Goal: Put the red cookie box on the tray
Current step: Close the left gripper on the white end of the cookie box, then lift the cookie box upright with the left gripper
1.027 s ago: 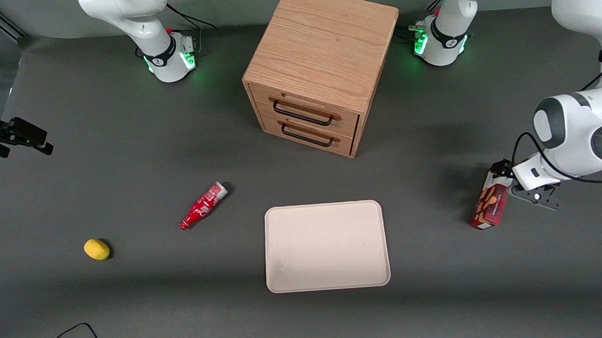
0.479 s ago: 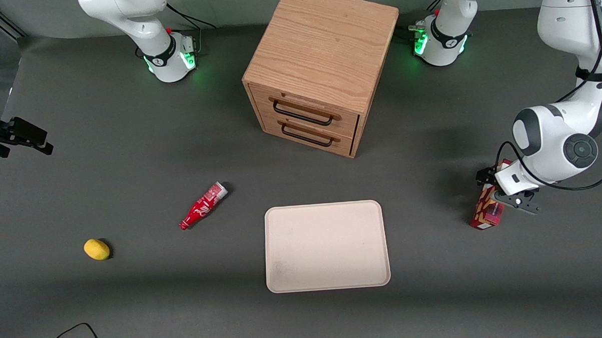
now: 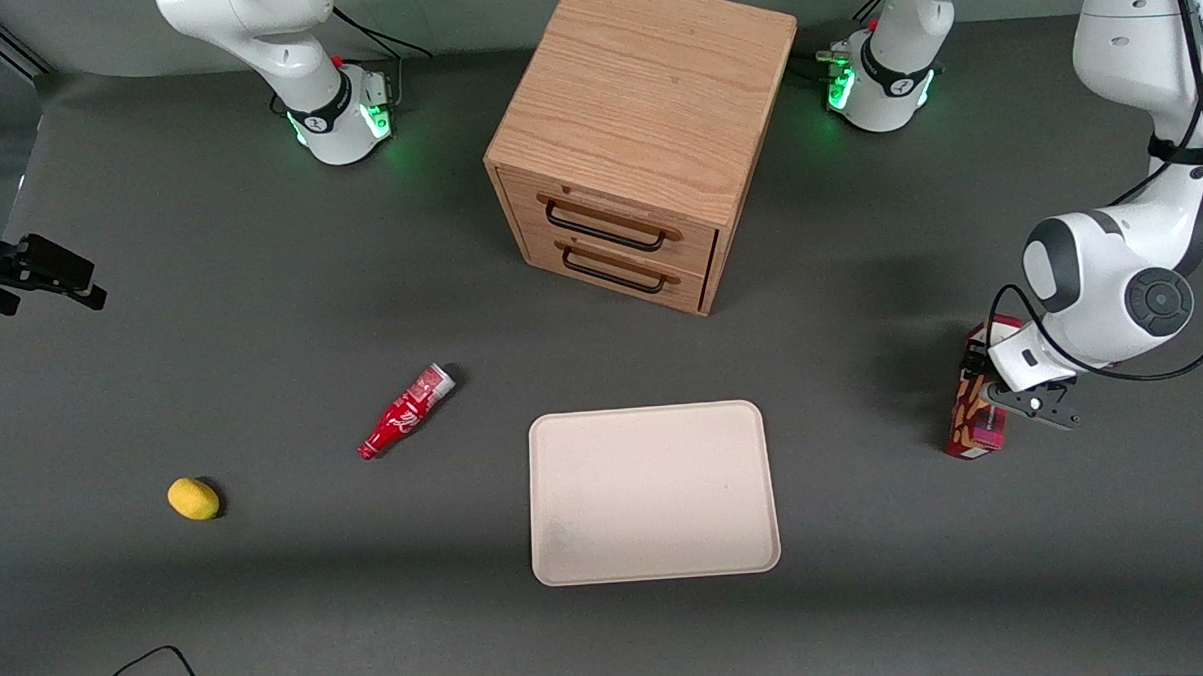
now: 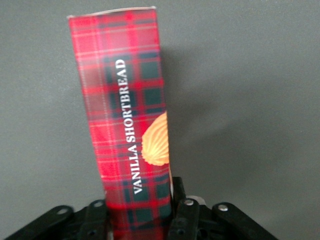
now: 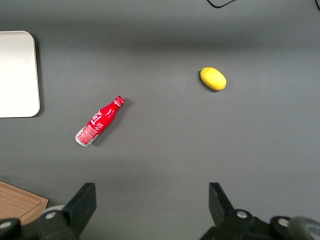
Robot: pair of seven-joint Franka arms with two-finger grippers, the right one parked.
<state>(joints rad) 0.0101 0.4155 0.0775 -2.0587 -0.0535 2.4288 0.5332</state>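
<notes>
where the parked arm's end of the table begins, a yellow lemon (image 3: 193, 498) lies alone, and a small red bottle (image 3: 405, 412) rests on its side nearer the middle. a wooden drawer cabinet (image 3: 639, 137) stands at the centre, with the cream tray (image 3: 653, 491) nearer the front camera than it, bare on the dark table (image 3: 270, 590). toward the working arm's end, well apart from the tray, the gripper (image 3: 986, 390) is clamped on the red cookie box (image 3: 975, 420), its fingers (image 4: 182, 220) pressing both long sides of the plaid carton.
</notes>
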